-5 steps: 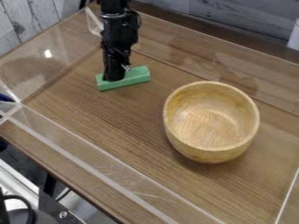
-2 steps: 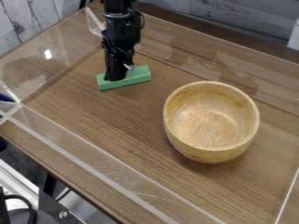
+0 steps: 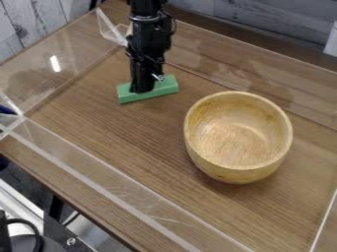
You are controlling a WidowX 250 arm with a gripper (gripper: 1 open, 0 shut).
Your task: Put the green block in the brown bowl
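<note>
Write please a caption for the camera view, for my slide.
Black gripper at the green block, with the brown bowl beside them on the wooden table.

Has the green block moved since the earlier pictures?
Yes. The block has shifted a little to the right in the view, nearer the bowl, which sits in the same place as before.

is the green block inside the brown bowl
No, the green block lies on the table to the left of the brown bowl.
</note>
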